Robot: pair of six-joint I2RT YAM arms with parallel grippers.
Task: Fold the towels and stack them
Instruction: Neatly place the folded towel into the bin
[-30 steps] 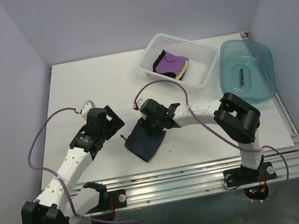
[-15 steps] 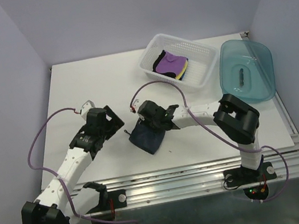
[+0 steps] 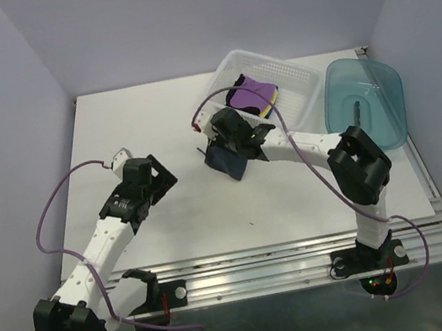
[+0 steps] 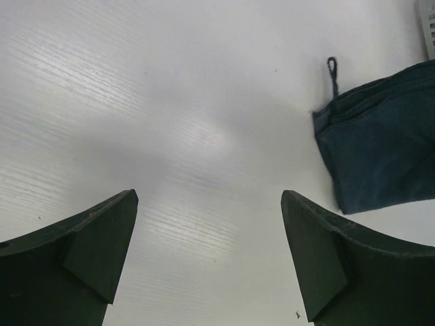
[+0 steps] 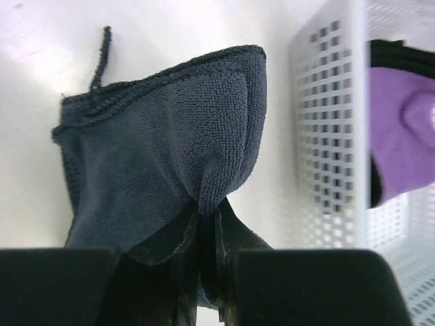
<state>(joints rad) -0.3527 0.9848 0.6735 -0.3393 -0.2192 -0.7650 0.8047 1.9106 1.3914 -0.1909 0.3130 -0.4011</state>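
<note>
So the folded dark slate-blue cloth towel [image 3: 227,163] has been hauled up from the near middle of the white bench [image 3: 136,120]. It's now held at about 7 o'clock of the white slotted plastic basket [image 3: 304,110], pinched tight at a bunched edge by the right pincer [image 5: 207,216]. The left pincer [image 4: 207,197] is left gaping and empty, out at 9 o'clock of the towel. Folding looks done; stacking onto the purple cloth towel [image 3: 257,89] in the basket is probably next.

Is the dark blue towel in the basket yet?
Out. The right gripper pinches the dark towel, folded, beside the basket, outside its wall.
</note>
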